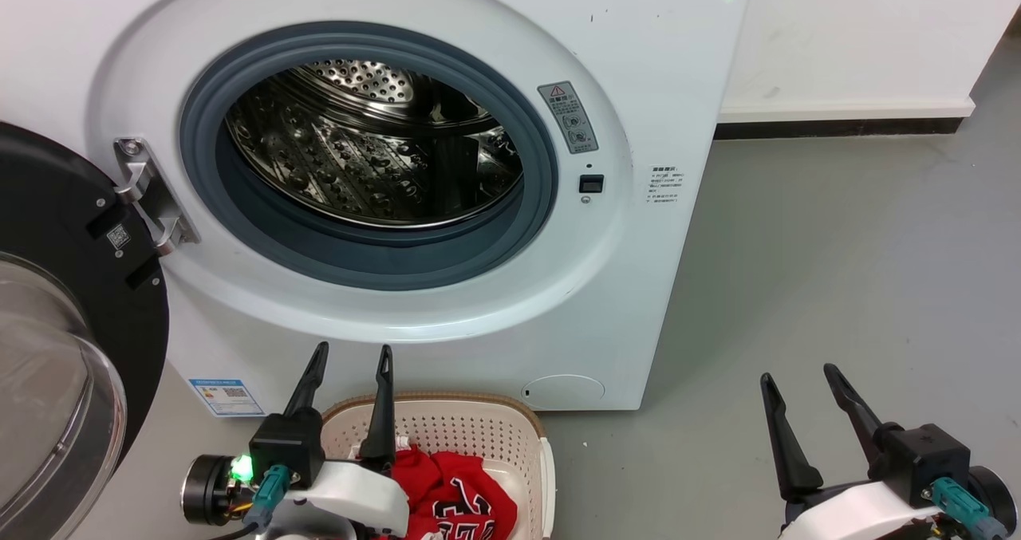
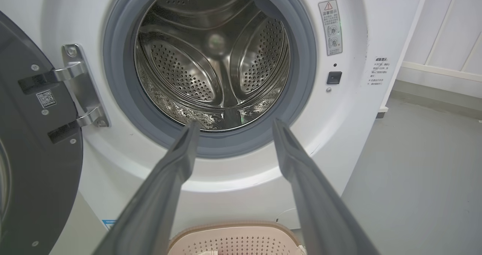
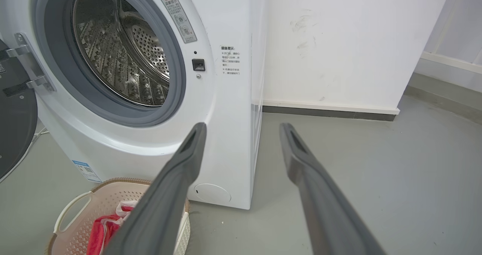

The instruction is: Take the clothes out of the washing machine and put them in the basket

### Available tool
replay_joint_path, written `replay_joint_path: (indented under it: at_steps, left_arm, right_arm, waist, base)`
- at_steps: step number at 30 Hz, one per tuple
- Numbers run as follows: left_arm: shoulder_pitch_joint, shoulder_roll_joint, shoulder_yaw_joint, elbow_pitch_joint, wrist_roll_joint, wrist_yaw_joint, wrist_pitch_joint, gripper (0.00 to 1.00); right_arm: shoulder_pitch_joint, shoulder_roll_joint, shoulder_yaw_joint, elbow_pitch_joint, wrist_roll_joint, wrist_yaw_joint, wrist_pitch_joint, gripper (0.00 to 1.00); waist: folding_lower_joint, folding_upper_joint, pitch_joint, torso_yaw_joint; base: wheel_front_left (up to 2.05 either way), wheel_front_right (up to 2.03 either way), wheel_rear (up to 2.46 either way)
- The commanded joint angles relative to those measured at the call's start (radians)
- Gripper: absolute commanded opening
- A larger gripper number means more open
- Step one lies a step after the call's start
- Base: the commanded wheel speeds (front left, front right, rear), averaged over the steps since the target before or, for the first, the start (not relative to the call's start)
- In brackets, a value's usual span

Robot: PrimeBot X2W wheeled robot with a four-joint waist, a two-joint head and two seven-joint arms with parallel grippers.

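Note:
The white washing machine (image 1: 622, 61) (image 2: 350, 108) (image 3: 229, 108) stands with its door swung open to the left; its steel drum (image 1: 375, 149) (image 2: 211, 55) (image 3: 120, 55) shows bare metal. Red clothes (image 1: 451, 496) (image 3: 105, 228) lie in the cream basket (image 1: 471, 428) (image 2: 237, 238) (image 3: 75, 209) on the floor in front of the machine. My left gripper (image 1: 351, 356) (image 2: 233, 125) is open above the basket's near left side, nothing between its fingers. My right gripper (image 1: 800, 372) (image 3: 243, 125) is open over the bare floor to the right of the machine.
The open door (image 1: 72, 325) (image 2: 34, 134) (image 3: 15, 115), black-rimmed with glass, juts out at the left. Grey floor (image 1: 837, 269) stretches to the right. A white wall with a dark skirting strip (image 1: 837, 128) (image 3: 331, 113) runs behind.

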Motion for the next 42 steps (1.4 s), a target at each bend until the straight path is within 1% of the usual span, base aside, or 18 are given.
replay_joint_path:
  at_steps: [1,12,22,23,24,26,33,42]
  left_arm:
    - [0.016,0.001,0.0,-0.004,-0.002,0.003,0.002,1.0]
    - [0.02,0.008,-0.012,-0.027,-0.013,0.021,0.011,1.0]
    - [0.011,0.016,-0.023,-0.029,-0.019,0.026,0.015,1.0]
    - [0.012,0.012,-0.021,-0.027,-0.015,0.021,0.013,0.0]
    - [0.021,0.008,-0.019,-0.002,-0.018,0.018,0.014,0.0]
    - [0.014,0.008,-0.008,0.005,-0.058,0.014,0.027,0.0]
    - [0.006,0.007,0.016,0.01,-0.203,-0.001,0.061,0.0]
    - [0.0,0.005,0.041,0.011,-0.371,-0.019,0.097,0.0]
  right_arm:
    - [0.006,0.002,-0.001,-0.006,-0.006,-0.001,0.001,1.0]
    - [0.007,0.002,0.003,-0.008,0.003,-0.001,-0.005,1.0]
    - [0.007,0.002,0.004,-0.002,0.007,-0.001,-0.009,1.0]
    - [0.001,0.0,0.005,-0.001,0.006,0.0,-0.004,0.0]
    - [0.006,0.0,0.007,0.022,0.007,0.0,-0.001,0.0]
    - [0.009,0.0,0.01,0.02,0.049,0.0,-0.003,0.0]
    - [-0.016,-0.012,0.005,0.046,0.211,0.0,0.007,0.0]
    - [-0.045,-0.022,0.001,0.077,0.393,0.0,0.018,0.0]
  waist:
    - [0.0001,0.0,0.001,0.0]
    - [0.0001,0.0,0.004,-0.003]
    - [0.0001,0.0,0.004,0.0]
    - [0.0001,0.0,0.004,0.001]
    - [0.0001,0.0,0.004,0.0]
    - [0.0001,0.0,0.004,0.0]
    - [0.0001,0.0,0.005,-0.001]
    - [0.0001,0.0,0.006,-0.003]
  base:
    - [0.0,0.0,0.0]
    - [0.0,0.0,0.0]
    - [0.0,0.0,0.0]
    - [0.0,0.0,0.0]
    - [0.0,0.0,0.0]
    - [0.0,0.0,0.0]
    - [0.0,0.0,0.0]
    - [0.0,0.0,0.0]
